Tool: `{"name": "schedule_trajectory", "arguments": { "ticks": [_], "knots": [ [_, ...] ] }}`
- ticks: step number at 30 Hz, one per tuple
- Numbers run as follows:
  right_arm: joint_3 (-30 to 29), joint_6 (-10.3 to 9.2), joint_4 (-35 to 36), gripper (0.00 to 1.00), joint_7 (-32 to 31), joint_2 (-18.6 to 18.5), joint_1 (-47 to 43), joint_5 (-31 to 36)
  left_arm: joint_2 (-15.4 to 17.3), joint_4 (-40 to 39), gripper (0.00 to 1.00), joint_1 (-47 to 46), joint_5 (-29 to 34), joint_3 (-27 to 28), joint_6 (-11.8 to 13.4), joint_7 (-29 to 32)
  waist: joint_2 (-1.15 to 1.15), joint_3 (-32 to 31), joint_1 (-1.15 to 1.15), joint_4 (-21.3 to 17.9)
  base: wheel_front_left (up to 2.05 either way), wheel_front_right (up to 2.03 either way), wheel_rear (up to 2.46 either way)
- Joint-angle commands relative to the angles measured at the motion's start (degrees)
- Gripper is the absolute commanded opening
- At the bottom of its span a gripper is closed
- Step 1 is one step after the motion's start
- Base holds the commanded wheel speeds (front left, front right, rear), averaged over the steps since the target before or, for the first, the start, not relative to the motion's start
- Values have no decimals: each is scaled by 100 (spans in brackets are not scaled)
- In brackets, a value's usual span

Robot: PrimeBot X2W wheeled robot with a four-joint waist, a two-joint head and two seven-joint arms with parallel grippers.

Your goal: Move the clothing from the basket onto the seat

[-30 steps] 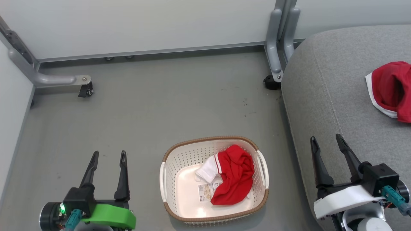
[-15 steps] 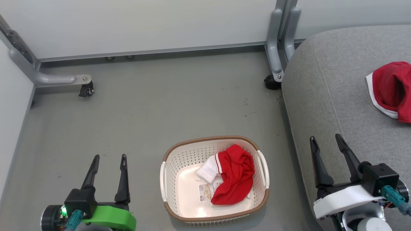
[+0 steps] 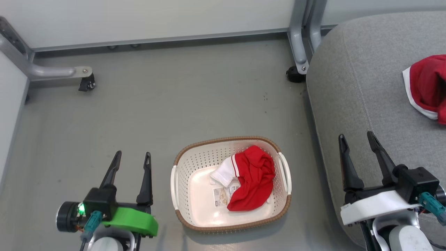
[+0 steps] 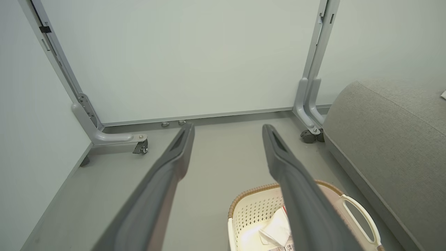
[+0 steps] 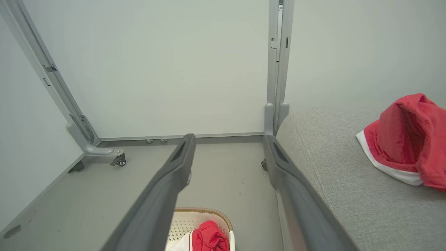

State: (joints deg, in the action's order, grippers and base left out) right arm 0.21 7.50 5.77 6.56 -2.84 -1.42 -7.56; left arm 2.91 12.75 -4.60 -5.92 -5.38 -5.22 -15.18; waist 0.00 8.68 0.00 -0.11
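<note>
A red garment with a white sleeve [image 3: 252,177] lies crumpled in the cream basket [image 3: 181,209], which stands on the grey floor between my arms. A second red garment [image 3: 427,82] rests on the grey seat [image 3: 366,87] at the right; the right wrist view shows that garment [image 5: 407,139] too. My left gripper [image 3: 133,158] hangs open left of the basket, nothing between its fingers. My right gripper [image 3: 356,138] is open over the seat's front edge, holding nothing. The left wrist view catches the basket's rim [image 4: 254,192] beside the seat [image 4: 390,139].
Pale partition panels close the back and left. Their grey metal legs end in castors, one castor [image 3: 85,83] at the left and another castor [image 3: 294,75] right by the seat's corner. Open grey floor [image 3: 191,101] lies between the basket and the back wall.
The whole head view has shifted, so the camera moved. My left gripper has come forward and a little toward the basket. The garments and basket lie as before.
</note>
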Motion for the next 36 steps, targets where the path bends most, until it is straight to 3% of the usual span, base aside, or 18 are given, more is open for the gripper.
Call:
{"name": "schedule_trajectory", "arguments": {
  "ticks": [1, 20, 36],
  "knots": [
    [6, -3, 43, 100, 30, -10, 138, -6, 3, 28, 100, -184, 35, -76, -43, 6, 0, 270, 0, -87, 0, 0, 0],
    [421, -3, 211, 100, 528, -7, 1763, -121, 17, 1025, 100, -2399, 8, -1753, -228, 6, 0, 2668, 0, -954, 0, 0, 0],
    [802, -3, 146, 100, 856, -4, 2739, -417, 49, 3165, 100, -3968, -406, -3234, -234, 5, 0, 4457, 0, -1514, 0, 0, 0]
  ]
}}
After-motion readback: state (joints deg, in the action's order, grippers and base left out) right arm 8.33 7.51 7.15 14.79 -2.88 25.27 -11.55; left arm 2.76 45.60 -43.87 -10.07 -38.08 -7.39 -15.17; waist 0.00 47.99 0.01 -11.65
